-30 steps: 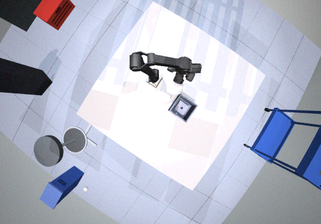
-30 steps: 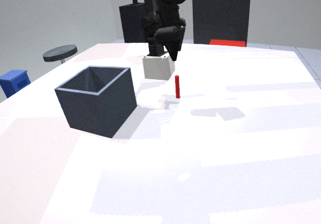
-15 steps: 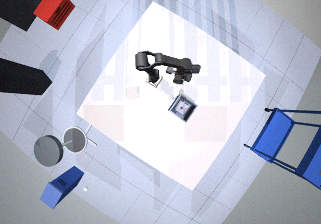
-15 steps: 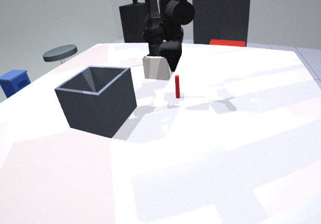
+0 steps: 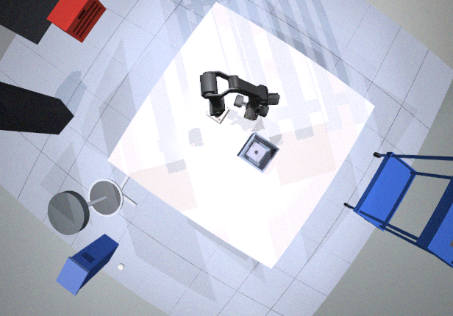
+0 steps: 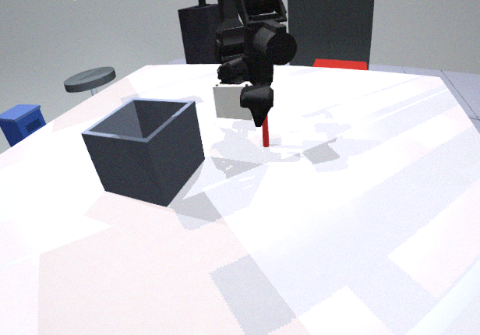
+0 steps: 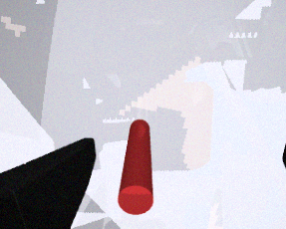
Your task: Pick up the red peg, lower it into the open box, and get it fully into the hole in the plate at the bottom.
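The arm is working on the pick-up. The gripper [image 5: 245, 107] [image 6: 260, 121] [image 7: 189, 149] is hanging low over the bench [image 5: 235, 212] [image 6: 234, 240], its jaws standing wide apart and grasping nothing. The red peg [image 6: 266, 132] [image 7: 138, 164] is standing upright on the bench, well inside all four edges; the arm is hiding it in the top view. In the wrist view it is showing between the fingers, but much nearer the left-hand one in that picture.

The next move is calling for a small sideways correction to centre the peg, then a close. If the fingers are coming in off-centre, one is likely to be nudging the peg over first.

The open box [image 5: 266, 141] [image 6: 125, 166] is sitting near the bench's middle, on the side of the peg towards the bottom corner in the top view. Its plate [image 5: 262, 149] is showing a small dark hole [image 5: 257, 152], unfilled. The tall walls are standing in the way, so the peg is going to need a clear lift over the rim and a straight descent.

The pale base block [image 5: 221, 120] [image 6: 230, 101] is standing close by, towards the upper-left edge. Beyond the left corner a round stool [image 5: 66, 213] [image 6: 90, 80] is standing, and past the lower-right edge a blue cart [image 5: 386, 189]; neither is obstructing the work.
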Controlling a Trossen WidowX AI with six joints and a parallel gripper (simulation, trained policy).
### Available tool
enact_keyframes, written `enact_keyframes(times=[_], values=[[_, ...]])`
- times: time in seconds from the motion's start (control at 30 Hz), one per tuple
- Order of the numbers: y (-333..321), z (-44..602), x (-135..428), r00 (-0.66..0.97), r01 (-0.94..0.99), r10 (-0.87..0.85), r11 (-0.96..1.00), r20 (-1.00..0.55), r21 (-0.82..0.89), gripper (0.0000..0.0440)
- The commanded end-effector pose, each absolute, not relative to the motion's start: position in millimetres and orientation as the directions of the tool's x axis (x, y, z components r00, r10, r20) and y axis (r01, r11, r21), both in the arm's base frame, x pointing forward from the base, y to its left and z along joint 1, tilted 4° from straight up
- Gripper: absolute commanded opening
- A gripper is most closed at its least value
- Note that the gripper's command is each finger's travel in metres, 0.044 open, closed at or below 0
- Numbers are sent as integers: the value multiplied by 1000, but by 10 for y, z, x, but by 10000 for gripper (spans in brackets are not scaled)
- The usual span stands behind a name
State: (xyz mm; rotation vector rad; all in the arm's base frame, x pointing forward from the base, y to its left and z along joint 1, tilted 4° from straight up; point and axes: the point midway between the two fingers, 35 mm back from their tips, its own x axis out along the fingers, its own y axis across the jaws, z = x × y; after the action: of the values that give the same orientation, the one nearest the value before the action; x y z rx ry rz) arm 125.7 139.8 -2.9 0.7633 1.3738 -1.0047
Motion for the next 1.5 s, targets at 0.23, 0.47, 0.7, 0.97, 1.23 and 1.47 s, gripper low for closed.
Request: enact_keyframes(times=[0.23, 0.47, 0.7, 0.97, 1.23, 1.47], values=[[1396, -340, 1268, -50, 912, -138, 397, -989, -101, 332], [1481, -467, 1312, -36, 905, -122, 416, -992, -85, 170], [1588, -535, 1358, -25, 892, -102, 448, -994, -68, 18], [1705, -468, 1427, -5, 889, -67, 456, -998, -35, 0], [1820, -341, 1513, 22, 896, -27, 445, -999, 7, 0], [1929, -191, 1617, 55, 898, 14, 437, -998, 56, 0]])
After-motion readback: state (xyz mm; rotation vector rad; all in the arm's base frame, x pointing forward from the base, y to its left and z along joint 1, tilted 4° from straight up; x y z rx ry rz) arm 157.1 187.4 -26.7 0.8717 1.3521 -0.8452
